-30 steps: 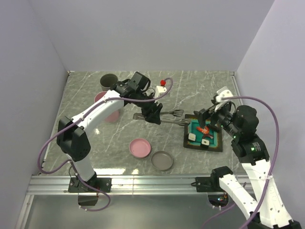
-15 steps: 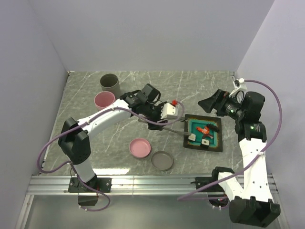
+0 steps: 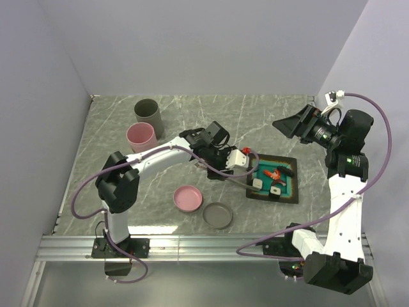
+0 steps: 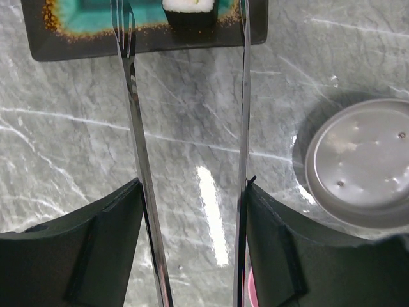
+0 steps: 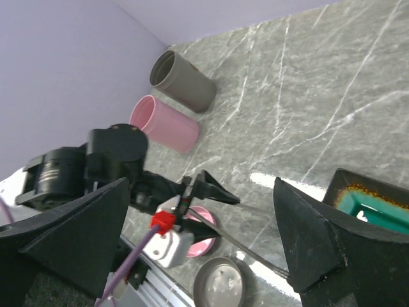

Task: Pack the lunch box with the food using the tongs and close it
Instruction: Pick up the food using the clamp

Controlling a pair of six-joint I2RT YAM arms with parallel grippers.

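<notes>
Left hand (image 4: 192,192) has advanced to the tray (image 4: 96,39), gripping the tongs (image 4: 135,128) part-squeezed so their tips flank a white block (image 4: 188,7); right hand (image 3: 289,125) has lifted clear, jaws wide, empty.

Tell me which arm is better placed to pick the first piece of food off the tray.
Left. The left fingers grip the tongs, whose tips reach over the tray with a white block between them. The right fingers are open, empty and raised away from it.

No text, label, brand, number or sign can be read in any view.
</notes>
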